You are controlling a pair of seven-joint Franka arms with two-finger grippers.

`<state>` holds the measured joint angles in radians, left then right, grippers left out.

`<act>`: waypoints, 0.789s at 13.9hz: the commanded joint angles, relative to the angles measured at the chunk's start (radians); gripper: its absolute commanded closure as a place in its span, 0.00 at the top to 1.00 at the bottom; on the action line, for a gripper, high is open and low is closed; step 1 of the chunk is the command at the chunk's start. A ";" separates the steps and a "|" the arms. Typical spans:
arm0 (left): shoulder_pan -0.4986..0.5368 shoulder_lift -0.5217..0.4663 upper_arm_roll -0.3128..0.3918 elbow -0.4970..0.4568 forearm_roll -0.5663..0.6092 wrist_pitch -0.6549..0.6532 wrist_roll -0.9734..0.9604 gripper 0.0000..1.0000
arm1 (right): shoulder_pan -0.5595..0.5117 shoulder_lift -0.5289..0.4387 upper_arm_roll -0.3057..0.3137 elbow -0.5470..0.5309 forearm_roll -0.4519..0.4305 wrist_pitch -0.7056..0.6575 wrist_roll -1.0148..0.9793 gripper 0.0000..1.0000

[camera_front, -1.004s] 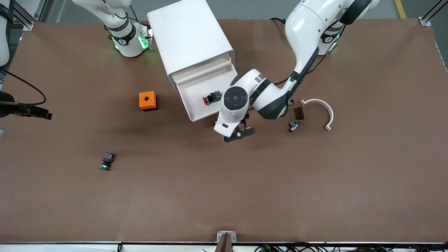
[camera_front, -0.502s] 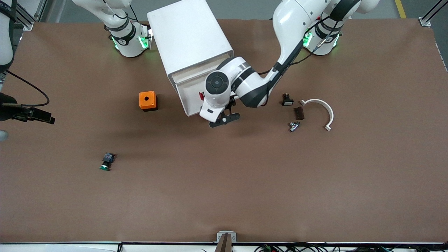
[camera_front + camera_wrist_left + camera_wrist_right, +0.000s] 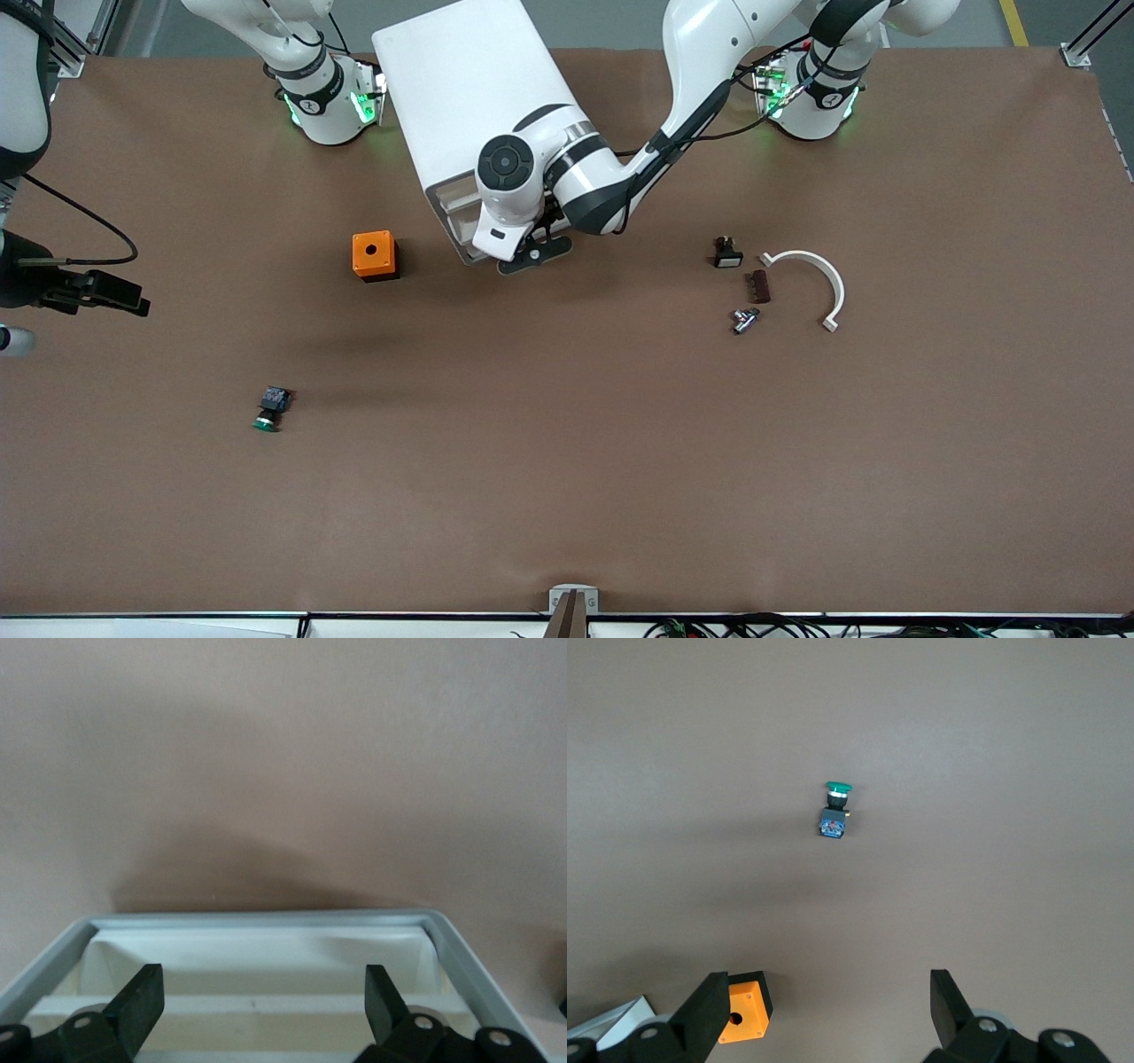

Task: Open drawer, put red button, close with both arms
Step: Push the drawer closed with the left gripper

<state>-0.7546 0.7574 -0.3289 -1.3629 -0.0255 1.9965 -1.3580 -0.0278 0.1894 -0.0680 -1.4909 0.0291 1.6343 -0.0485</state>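
Two grippers | left gripper (image 3: 534,254) fingers apart at drawer (image 3: 257,930) front | right gripper (image 3: 824,1010) apart, waiting high over table

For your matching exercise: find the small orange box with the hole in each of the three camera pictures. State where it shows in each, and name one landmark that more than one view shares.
Front view: the orange box sits on the table beside the white cabinet, toward the right arm's end.
Left wrist view: not in it.
Right wrist view: the orange box shows by the right gripper.
Shared landmark: the green-capped switch, on the table in the front and right wrist views.
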 commanded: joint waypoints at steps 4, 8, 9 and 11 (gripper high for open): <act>-0.015 -0.021 -0.035 -0.028 -0.016 -0.005 -0.093 1.00 | -0.023 0.004 -0.007 0.161 0.066 -0.147 -0.013 1.00; 0.058 -0.099 -0.013 -0.025 0.001 -0.025 -0.095 1.00 | -0.032 -0.028 -0.015 0.161 0.054 -0.275 -0.013 1.00; 0.104 -0.121 -0.010 -0.025 0.010 -0.042 -0.087 1.00 | -0.043 -0.054 -0.018 0.149 0.054 -0.275 -0.014 1.00; 0.200 -0.167 -0.013 -0.019 0.068 -0.077 -0.060 1.00 | -0.035 -0.082 -0.013 0.121 0.028 -0.261 -0.027 1.00</act>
<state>-0.6448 0.6607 -0.3350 -1.3600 0.0021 1.9647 -1.4418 -0.0551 0.1580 -0.0904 -1.3318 0.0751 1.3697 -0.0555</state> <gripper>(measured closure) 0.000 0.000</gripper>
